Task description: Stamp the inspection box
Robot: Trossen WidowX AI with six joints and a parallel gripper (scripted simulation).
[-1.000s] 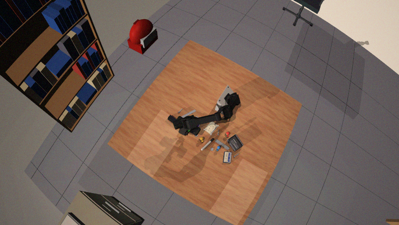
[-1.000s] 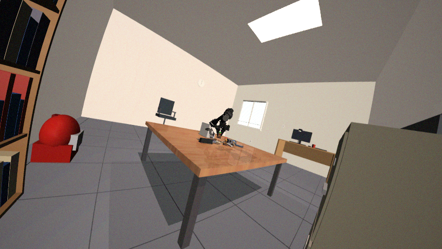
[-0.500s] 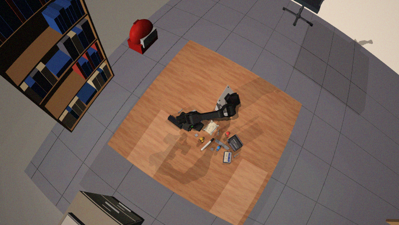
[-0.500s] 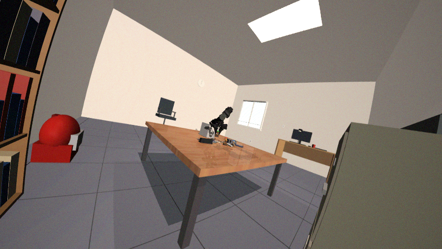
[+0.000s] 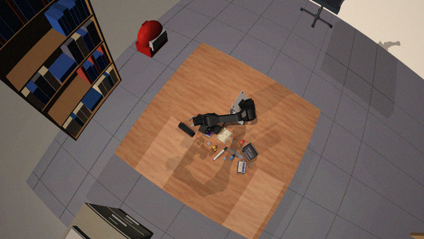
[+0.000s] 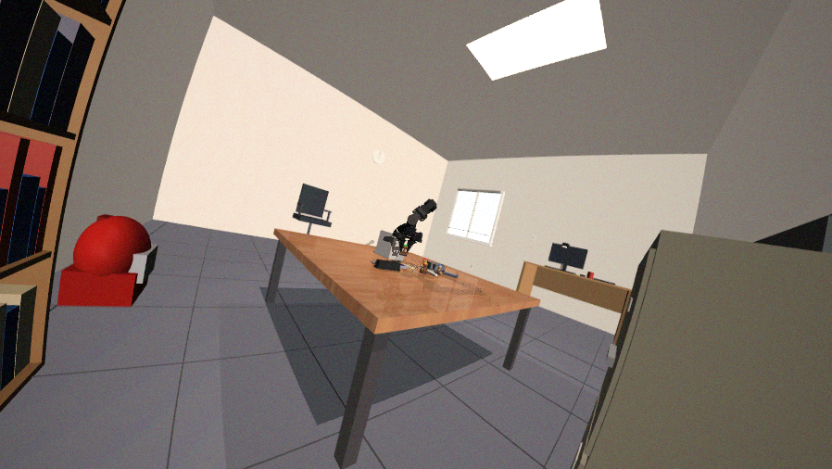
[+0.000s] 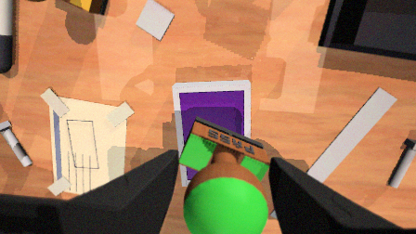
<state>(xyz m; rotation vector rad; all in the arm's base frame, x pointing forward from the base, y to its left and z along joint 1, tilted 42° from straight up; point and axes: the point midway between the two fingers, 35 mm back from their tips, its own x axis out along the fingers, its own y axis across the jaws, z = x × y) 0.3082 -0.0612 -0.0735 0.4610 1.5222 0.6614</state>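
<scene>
bench [image 5: 267,95] [image 6: 349,261] [image 7: 297,70]: under everything | gripper [image 5: 209,130] [image 6: 403,250] [image 7: 224,162]: clamped on PASS stamp [image 5: 209,129] [image 6: 404,248] [image 7: 226,200] | card [image 7: 110,139] [image 5: 224,135]: taped, 9 o'clock of pad in wrist view | pad [image 7: 211,99] [image 5: 208,134]: purple, partly behind stamp | stamp: knob 6 o'clock, contact with pad unclear

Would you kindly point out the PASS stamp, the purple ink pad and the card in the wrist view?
PASS stamp [image 7: 226,204]: wrist view, its green knob.
Purple ink pad [image 7: 211,99]: wrist view, its inked surface.
Card [image 7: 111,141]: wrist view, its bare paper.

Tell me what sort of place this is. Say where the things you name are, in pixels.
Probably an office or inspection room: a bookshelf [image 5: 97,36] full of binders, a wheeled chair [image 5: 317,16] [image 6: 313,201], and a desk [image 6: 576,286] with a monitor [image 6: 567,257].
</scene>
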